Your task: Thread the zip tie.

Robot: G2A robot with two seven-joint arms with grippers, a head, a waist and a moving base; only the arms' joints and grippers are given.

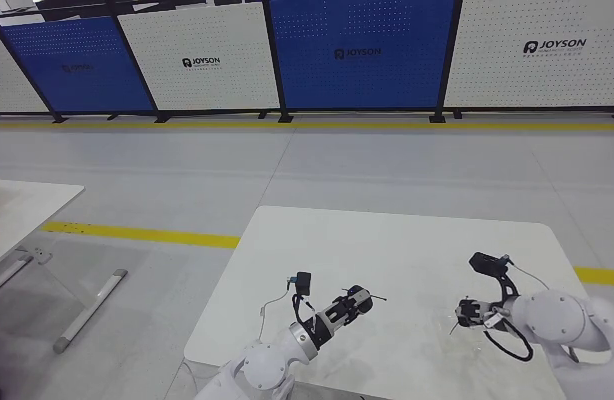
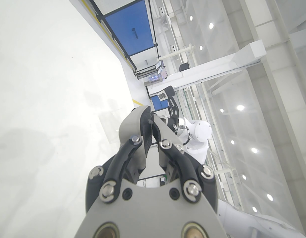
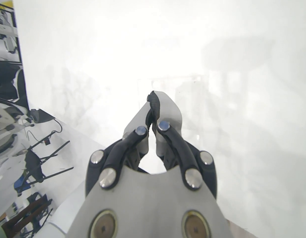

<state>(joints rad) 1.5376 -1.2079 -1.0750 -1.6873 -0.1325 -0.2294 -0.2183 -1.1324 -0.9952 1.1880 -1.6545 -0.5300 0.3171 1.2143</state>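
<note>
Black zip tie ends [image 1: 378, 297], two: one clamped in left gripper [image 2: 151, 118] fingers [image 2: 133, 125], one in right gripper [image 3: 153, 101].

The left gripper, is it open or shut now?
Shut. In the left wrist view the left gripper has its fingertips closed on a small black piece, likely the zip tie.

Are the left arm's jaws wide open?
No, the left gripper has its jaws pressed together, pinching a small black piece between them.

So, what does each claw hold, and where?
The left claw and right claw each pinch a thin black strip, probably the zip tie, seemingly near an end.
</note>
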